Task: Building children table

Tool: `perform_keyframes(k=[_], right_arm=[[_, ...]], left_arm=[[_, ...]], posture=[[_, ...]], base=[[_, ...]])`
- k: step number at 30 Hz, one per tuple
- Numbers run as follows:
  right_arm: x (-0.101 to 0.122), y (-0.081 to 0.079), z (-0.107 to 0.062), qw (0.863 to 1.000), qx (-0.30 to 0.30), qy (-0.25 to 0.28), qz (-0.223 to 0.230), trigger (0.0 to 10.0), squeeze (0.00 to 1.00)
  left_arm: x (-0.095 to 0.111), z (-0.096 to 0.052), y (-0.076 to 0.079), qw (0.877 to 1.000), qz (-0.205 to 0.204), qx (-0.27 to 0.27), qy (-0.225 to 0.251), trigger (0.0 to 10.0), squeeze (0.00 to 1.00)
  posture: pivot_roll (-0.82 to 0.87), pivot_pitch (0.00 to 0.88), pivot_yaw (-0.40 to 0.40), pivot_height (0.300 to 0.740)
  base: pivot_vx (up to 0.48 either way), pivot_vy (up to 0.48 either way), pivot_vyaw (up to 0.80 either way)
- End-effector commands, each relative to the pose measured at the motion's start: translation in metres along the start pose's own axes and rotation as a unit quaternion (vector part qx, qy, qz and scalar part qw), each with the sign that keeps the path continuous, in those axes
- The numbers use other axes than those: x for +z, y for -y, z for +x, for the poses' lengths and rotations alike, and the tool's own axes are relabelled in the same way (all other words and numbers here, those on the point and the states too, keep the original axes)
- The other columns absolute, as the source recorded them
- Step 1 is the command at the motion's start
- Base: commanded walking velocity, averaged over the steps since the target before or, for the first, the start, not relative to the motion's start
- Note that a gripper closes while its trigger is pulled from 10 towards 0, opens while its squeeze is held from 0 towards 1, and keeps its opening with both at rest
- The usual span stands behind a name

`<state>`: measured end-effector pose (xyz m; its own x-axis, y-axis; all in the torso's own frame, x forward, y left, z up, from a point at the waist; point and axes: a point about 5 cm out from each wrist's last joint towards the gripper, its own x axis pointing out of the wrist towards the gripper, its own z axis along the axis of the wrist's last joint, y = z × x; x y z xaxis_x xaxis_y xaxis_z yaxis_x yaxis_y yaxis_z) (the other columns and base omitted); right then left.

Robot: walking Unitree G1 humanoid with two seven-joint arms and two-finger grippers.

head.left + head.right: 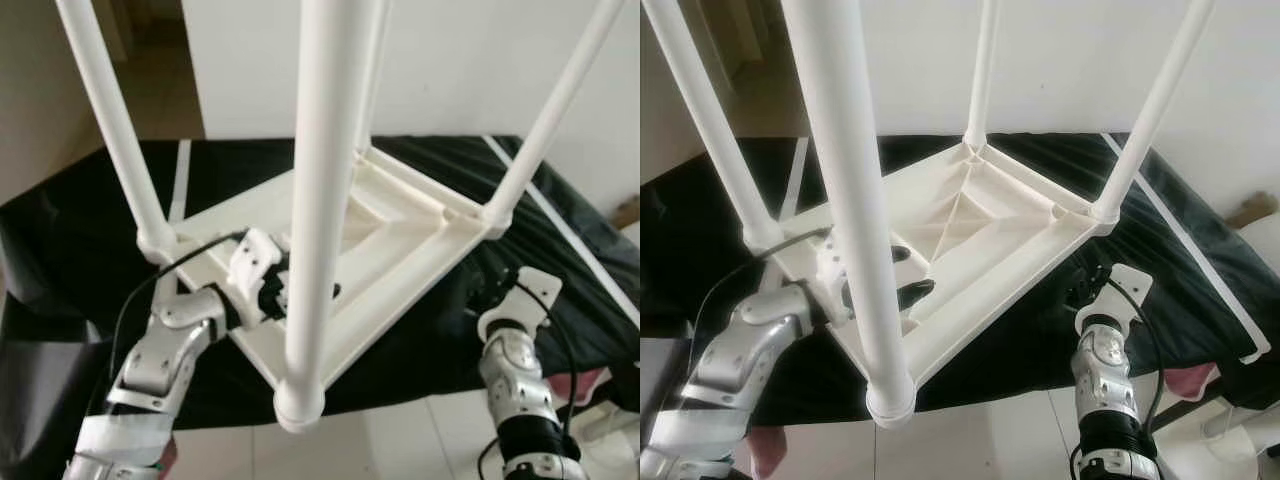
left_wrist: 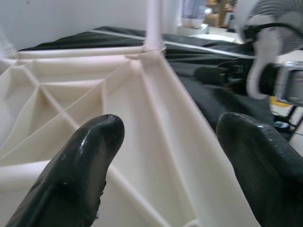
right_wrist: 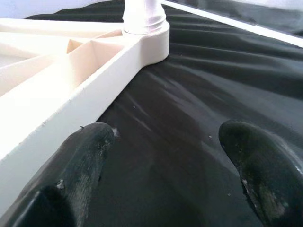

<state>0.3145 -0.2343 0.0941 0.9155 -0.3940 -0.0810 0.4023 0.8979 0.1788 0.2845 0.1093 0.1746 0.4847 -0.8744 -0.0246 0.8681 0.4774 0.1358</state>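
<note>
- A white plastic table [image 1: 980, 250] lies upside down on a black sheet [image 1: 1185, 260] spread over a raised surface, its ribbed underside facing up.
- Four white legs stand up from its corners: the nearest leg [image 1: 845, 200] rises straight toward the head camera from the near corner, one [image 1: 705, 120] from the corner on the robot's left, one [image 1: 1150, 110] from the right corner, and the far leg [image 1: 983, 70] from the back corner.
- The left gripper [image 1: 905, 275] reaches in over the table's near left edge, just beside the nearest leg, above the ribbed underside.
- In the left wrist view its two black fingers [image 2: 90, 161] are spread apart with nothing between them, the ribs of the tabletop under them.
- The right gripper [image 1: 1085, 285] sits low over the black sheet, just beside the table's right edge and near the right leg.
- In the right wrist view its fingers [image 3: 80, 165] are also apart and hold nothing; one lies close against the table's outer rim [image 3: 71, 99], the other over the bare sheet.
- A white band [image 1: 1185, 225] runs along the sheet to the right.
- Pale floor tiles [image 1: 990, 440] show below the sheet's near edge, and a white wall [image 1: 1060, 60] stands behind.
</note>
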Motion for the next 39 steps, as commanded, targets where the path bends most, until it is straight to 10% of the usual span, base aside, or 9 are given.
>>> perform_keyframes(k=[1,27,39], right_arm=[[-0.004,0.001,0.004,1.000,0.005,-0.019,0.007,10.0,0.00],[0.016,-0.049,0.040,0.967,0.235,-0.059,-0.076,10.0,0.00],[0.022,-0.042,0.044,0.974,0.203,-0.031,-0.090,10.0,0.00]], left_arm=[[0.001,0.000,0.010,0.999,-0.006,-0.042,0.005,10.0,0.00],[0.026,0.027,0.055,0.995,-0.076,-0.008,0.072,10.0,0.00],[0.024,0.030,0.051,0.997,-0.054,0.008,0.055,10.0,0.00]], posture=[[0.10,0.000,-0.046,0.740],[0.15,0.000,-0.080,0.740],[0.16,0.000,-0.079,0.740]], base=[[0.000,0.000,0.00],[0.000,0.000,0.00],[0.000,0.000,0.00]])
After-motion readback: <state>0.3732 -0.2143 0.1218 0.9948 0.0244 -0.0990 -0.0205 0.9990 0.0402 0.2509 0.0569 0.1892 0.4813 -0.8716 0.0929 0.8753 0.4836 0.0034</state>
